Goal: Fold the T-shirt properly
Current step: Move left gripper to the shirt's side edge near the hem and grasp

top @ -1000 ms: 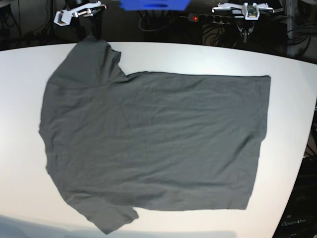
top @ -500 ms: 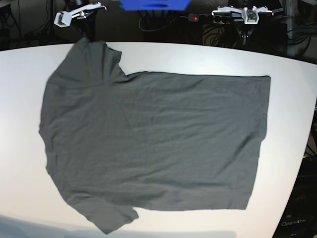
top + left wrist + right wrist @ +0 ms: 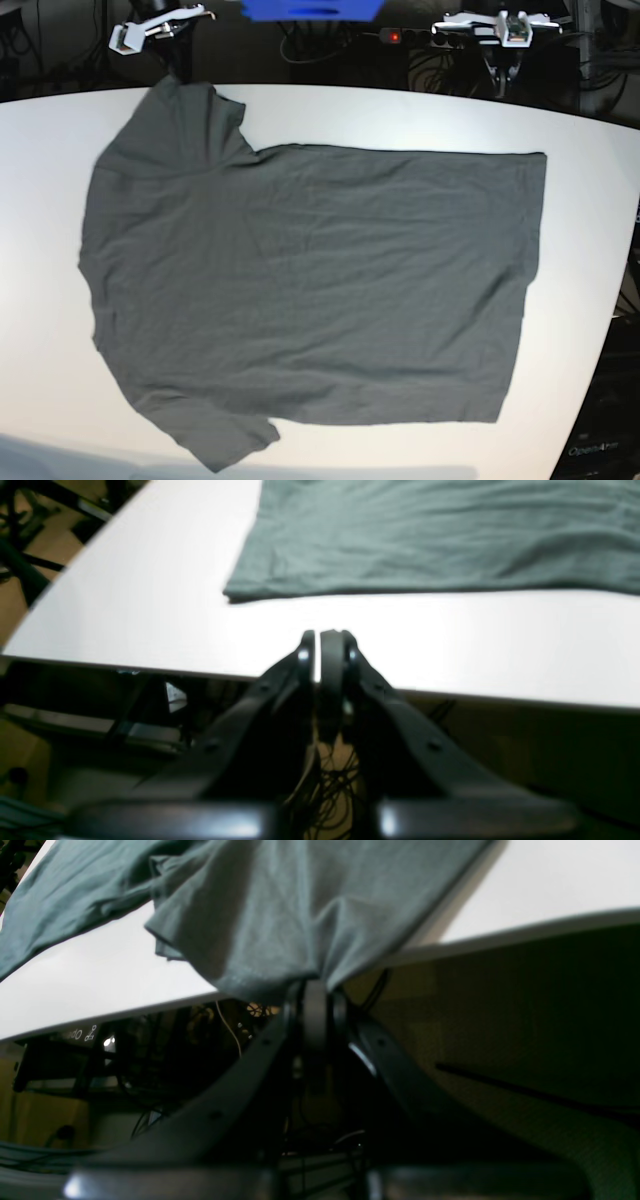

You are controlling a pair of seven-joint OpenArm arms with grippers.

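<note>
The dark grey T-shirt lies spread flat on the white table, neck side toward the left. Its far sleeve reaches the table's back edge. There my right gripper is shut on the sleeve hem. In the right wrist view the cloth bunches into the shut right gripper just past the table edge. My left gripper hangs behind the far right edge. In the left wrist view the left gripper is shut on nothing, short of the T-shirt's hem corner.
Behind the table are a blue object, a power strip with a red light and dark cables. The table's curved right edge runs close to the T-shirt's bottom hem.
My right gripper has closed on the far sleeve, and the sleeve tip has shifted slightly left along the back edge. The left arm has drifted a little to the right.
</note>
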